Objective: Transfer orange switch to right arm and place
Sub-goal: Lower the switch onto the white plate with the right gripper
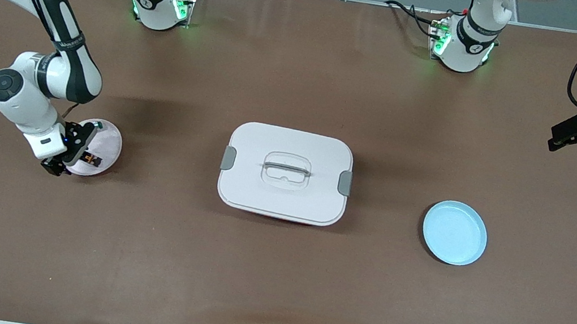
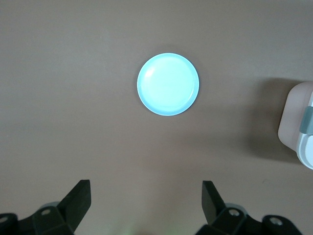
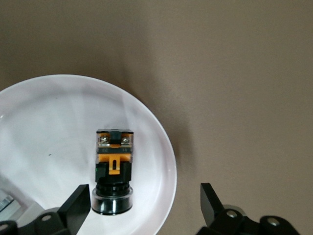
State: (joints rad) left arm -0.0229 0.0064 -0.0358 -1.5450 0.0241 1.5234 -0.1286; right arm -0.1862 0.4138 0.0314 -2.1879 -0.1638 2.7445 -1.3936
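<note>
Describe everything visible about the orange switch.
The orange switch is a small blocky part: a black body, an orange band across its middle, two silvery screw terminals at one end and a round black collar at the other. It looks like plastic. It lies on its side on the white plate, a little off the middle, at the right arm's end of the table. The right claw hangs open just above it; nothing grips the switch.

Black orange switch (image 3: 114, 171) with orange-tan middle and silver screws, on pale pinkish-white plate (image 1: 109, 142). Light blue plate (image 1: 455, 233), plain. White lidded container (image 1: 285, 173) with grey clips. Brown table (image 1: 270, 285). Black grippers, white arms.
</note>
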